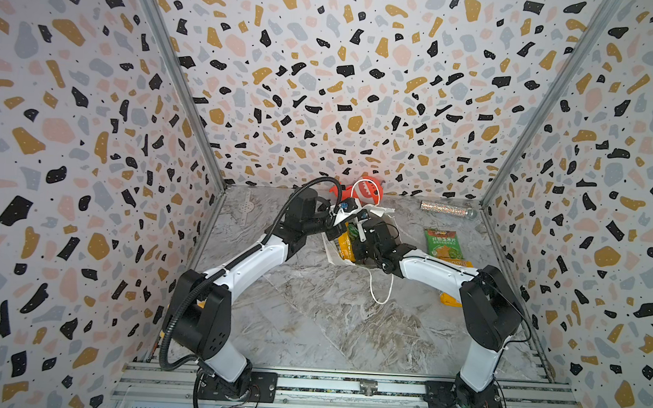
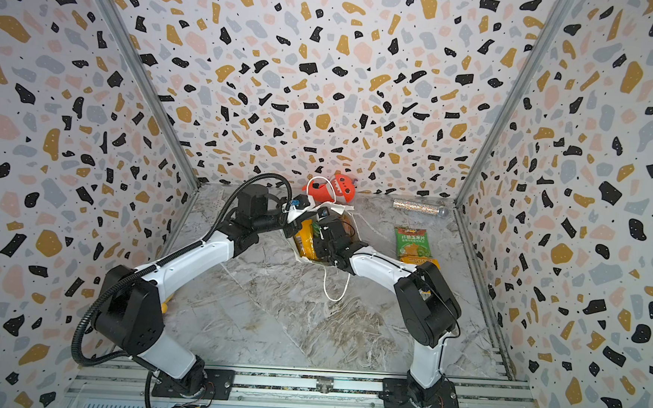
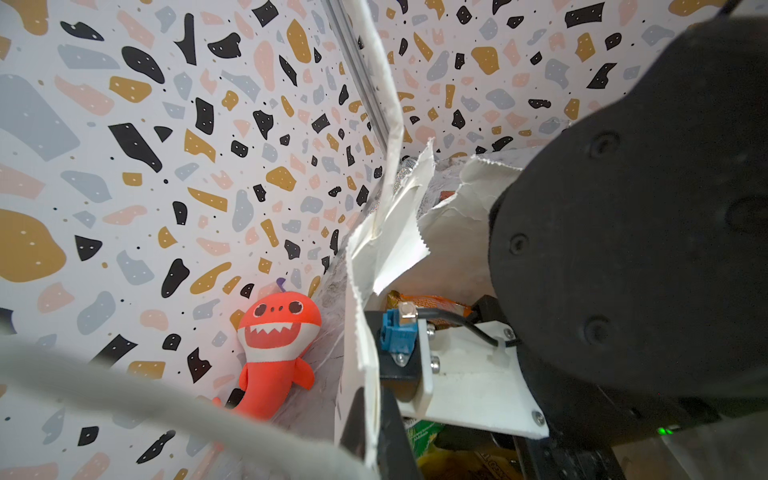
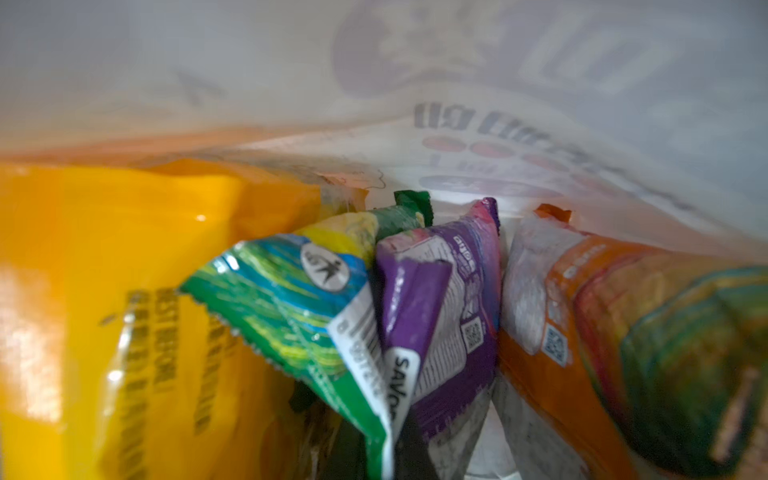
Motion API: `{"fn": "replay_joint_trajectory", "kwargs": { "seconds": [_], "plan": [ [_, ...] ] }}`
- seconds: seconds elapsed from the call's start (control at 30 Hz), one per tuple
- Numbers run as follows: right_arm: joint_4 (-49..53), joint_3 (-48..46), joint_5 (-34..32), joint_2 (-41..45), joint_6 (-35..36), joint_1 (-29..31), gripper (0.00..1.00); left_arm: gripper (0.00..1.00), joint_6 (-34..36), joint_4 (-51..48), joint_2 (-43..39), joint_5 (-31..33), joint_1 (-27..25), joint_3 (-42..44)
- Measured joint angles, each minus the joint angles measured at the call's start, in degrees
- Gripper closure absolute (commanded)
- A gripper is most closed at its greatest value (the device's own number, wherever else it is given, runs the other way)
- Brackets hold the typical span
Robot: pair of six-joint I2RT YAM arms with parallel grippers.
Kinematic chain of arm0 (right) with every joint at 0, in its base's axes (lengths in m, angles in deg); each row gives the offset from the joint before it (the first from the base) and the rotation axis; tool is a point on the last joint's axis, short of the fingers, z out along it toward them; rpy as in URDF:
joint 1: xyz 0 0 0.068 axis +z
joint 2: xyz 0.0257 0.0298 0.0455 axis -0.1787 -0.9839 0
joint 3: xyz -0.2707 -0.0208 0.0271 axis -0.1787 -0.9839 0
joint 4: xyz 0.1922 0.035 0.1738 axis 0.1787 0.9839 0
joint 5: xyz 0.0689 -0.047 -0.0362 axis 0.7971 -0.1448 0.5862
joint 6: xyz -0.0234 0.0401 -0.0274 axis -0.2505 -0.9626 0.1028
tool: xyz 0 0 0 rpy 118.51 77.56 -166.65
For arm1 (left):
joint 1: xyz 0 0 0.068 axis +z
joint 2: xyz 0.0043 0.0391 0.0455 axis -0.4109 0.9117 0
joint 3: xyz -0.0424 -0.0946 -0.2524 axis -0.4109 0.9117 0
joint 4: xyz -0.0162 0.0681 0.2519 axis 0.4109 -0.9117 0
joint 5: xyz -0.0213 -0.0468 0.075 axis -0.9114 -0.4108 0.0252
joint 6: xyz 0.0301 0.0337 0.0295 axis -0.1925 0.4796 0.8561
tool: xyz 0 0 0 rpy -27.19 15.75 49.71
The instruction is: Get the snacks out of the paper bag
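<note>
Gray marble counter (image 1: 310,320), with both arms reaching in to its far middle. The white paper bag (image 1: 328,253) sits there, crumpled, with its mouth open between the two grippers. I cannot tell whether it stands or lies. One cord handle (image 1: 380,290) trails loose over the counter toward the front. Left gripper (image 3: 371,428): jaws together, clamped on the bag's rim, which runs up out of them as a white strip in the left wrist view. Right gripper (image 1: 355,241): reached into the bag mouth, its tips hidden by the paper in both top views. The right wrist view looks along the inside of the bag. It shows only two dark shapes at the frame edge, with the sealed end of a green-yellow packet (image 4: 286,307) running down between them. I cannot tell whether these jaws are apart or closed on it. Inside the bag, side by side: a big yellow packet (image 4: 104,291), the green-yellow one leaning on it, a purple packet (image 4: 444,328) and an orange packet (image 4: 590,340). Out on the counter, right of the bag and apart from it: a green packet (image 1: 443,244) lying flat and an orange-yellow packet (image 1: 449,299) partly under the right arm. By the back wall: a red-orange shark plush (image 1: 366,192) just behind the bag and a glittery silver tube (image 1: 447,209) toward the far right corner.
</note>
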Motion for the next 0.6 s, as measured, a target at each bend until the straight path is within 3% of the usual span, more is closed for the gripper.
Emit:
{"fn": "replay_joint_trajectory", "kwargs": {
  "seconds": [0.6],
  "plan": [
    [4.6, -3.5, 2.2, 11.5, 1.1, -0.1, 1.00, 1.00, 0.0, 0.4, -0.4, -0.9, -0.5, 0.2]
  ]
}}
